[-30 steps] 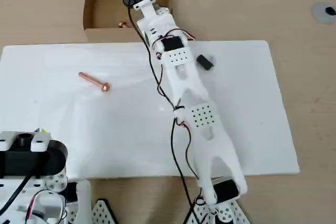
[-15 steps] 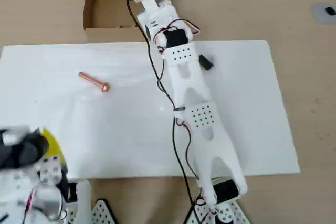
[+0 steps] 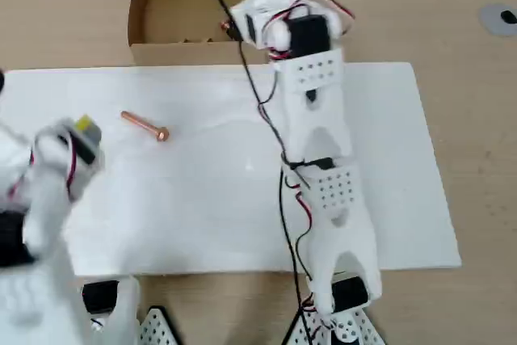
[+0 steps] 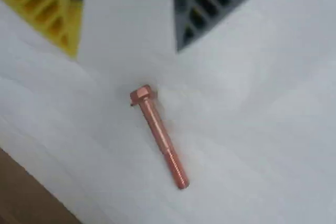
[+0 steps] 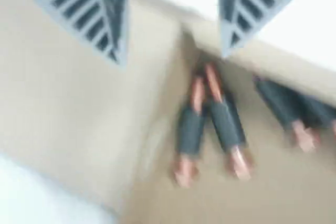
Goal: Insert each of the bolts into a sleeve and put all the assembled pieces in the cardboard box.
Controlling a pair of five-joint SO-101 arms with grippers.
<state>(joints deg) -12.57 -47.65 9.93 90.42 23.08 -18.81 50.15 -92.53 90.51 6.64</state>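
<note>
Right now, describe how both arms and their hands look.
The right arm is white plastic with dotted hole panels, a black motor and red and black cables. The right hand is ribbed grey. The left arm is white too; the left hand is ribbed, half yellow, half grey.

Left gripper (image 4: 125,50), right gripper (image 5: 172,56): jaws apart

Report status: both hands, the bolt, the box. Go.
Left hand open above loose bolt on white mat. Right hand open over cardboard box, assembled pieces inside. Nothing blocking the bolt.
</note>
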